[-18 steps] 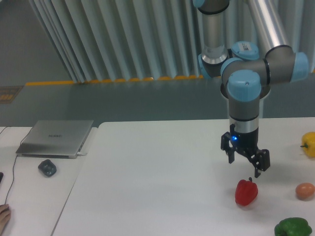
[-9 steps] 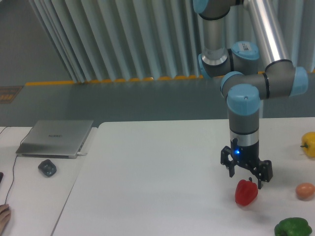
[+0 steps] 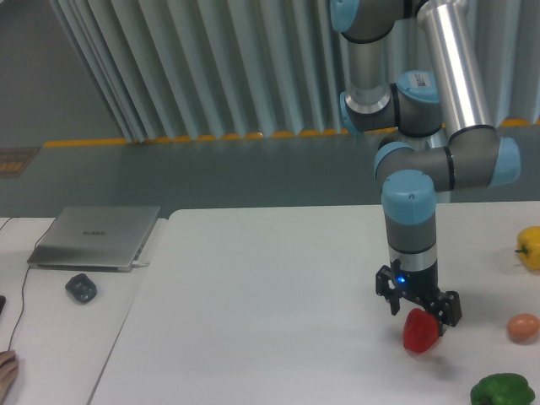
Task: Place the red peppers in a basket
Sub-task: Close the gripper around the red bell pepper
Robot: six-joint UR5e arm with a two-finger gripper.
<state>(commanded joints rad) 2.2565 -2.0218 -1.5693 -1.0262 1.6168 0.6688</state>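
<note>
Right now the robot arm's pincer (image 3: 418, 309) is lowered straight down over the red pepper (image 3: 421, 332) on the white table (image 3: 270, 295), its two black fingers spread wide, one on each side of the pepper's top and dark stem. The jaws look released; whether either finger touches the pepper's skin cannot be told from this angle. A small blue light glows on the wrist just above the pincer.

The red pepper sits on the table toward the front right, directly under the pincer and partly hidden by it at the top. To its right, apart from it, lies a small orange-brown egg-shaped object (image 3: 523, 327). A green pepper (image 3: 503, 391) rests at the table's front right corner, cut off by the lower edge of the view, and a yellow pepper (image 3: 529, 247) sits at the far right edge, also only partly in view.

On the lower grey surface to the left, a closed silver laptop (image 3: 95, 237) lies flat with a dark computer mouse (image 3: 81, 288) just in front of it. Fingertips of a person's hand (image 3: 7, 369) show at the bottom left corner. Behind the table hangs a pleated grey curtain (image 3: 211, 67).
</note>
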